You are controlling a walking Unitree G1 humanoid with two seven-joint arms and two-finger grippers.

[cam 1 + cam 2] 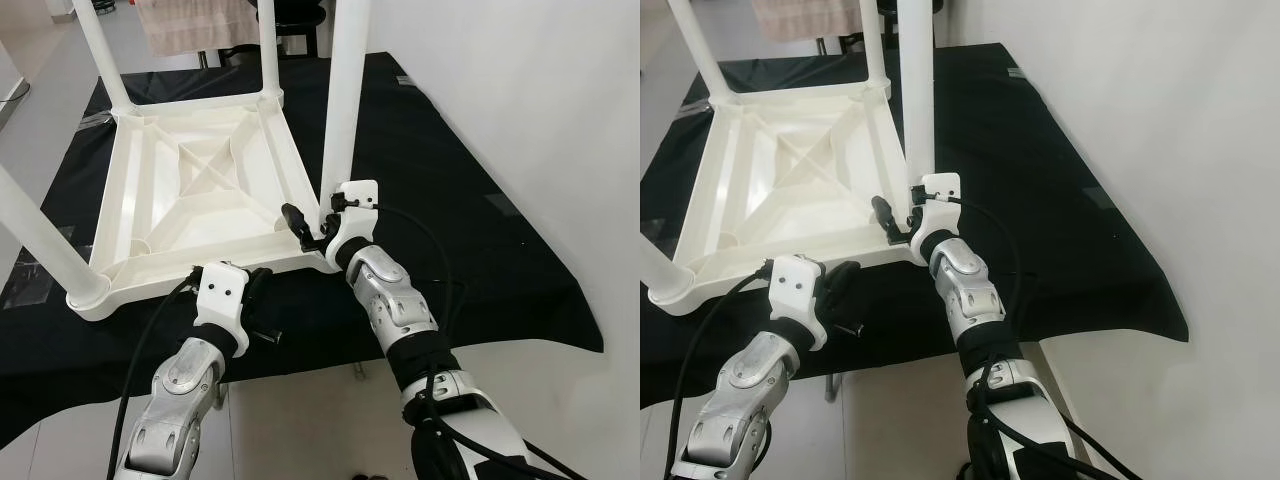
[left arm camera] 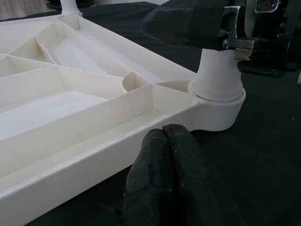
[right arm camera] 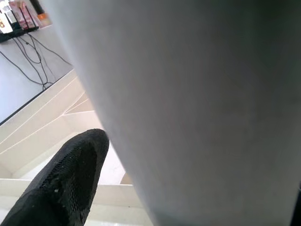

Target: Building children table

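Note:
A white plastic children's table (image 1: 180, 285) lies upside down on a black cloth, with its ribbed underside facing up and its legs standing upward. My right gripper (image 1: 318, 228) is open at the base of the near right leg (image 1: 345, 90), where the leg enters its corner socket (image 2: 216, 117). One of its black fingers (image 3: 66, 179) rests against that leg (image 3: 197, 103). My left gripper (image 1: 257, 283) is shut with nothing in it. Its fingertips (image 2: 164, 141) sit low at the table's near rim (image 2: 94, 155), left of that corner.
The black cloth (image 1: 470, 230) covers a work table under the white table and ends close in front of me. A pale wall lies to the right. A beige towel (image 1: 190, 25) and dark furniture legs (image 1: 300, 25) stand behind the table.

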